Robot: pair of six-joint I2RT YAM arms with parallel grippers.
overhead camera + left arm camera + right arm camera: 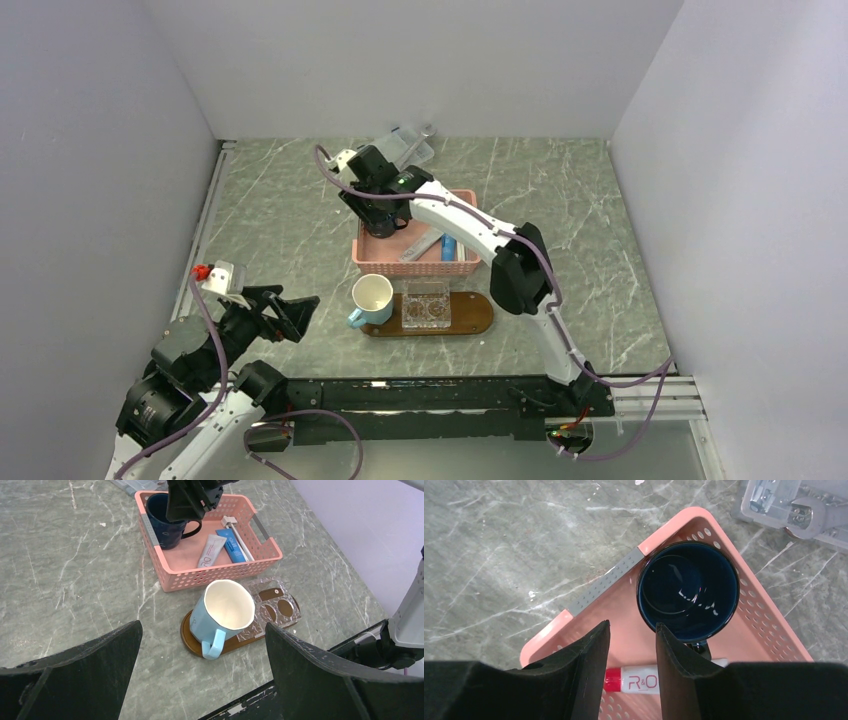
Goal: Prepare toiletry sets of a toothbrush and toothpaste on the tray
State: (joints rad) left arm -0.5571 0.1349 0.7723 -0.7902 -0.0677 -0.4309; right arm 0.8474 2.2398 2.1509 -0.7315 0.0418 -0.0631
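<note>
As the right gripper [632,628] hangs open — empty — a navy mug [688,591] stands just ahead.

A grey-green marbled table [270,230] with pale veins. Near its middle sits a pink slotted basket [415,267]. Just beside the basket, toward the near edge, lies a dark-brown oval wooden tray [478,312], its length running along that edge. A clear plastic box [420,152] rests at the far edge, about midway across.
</note>
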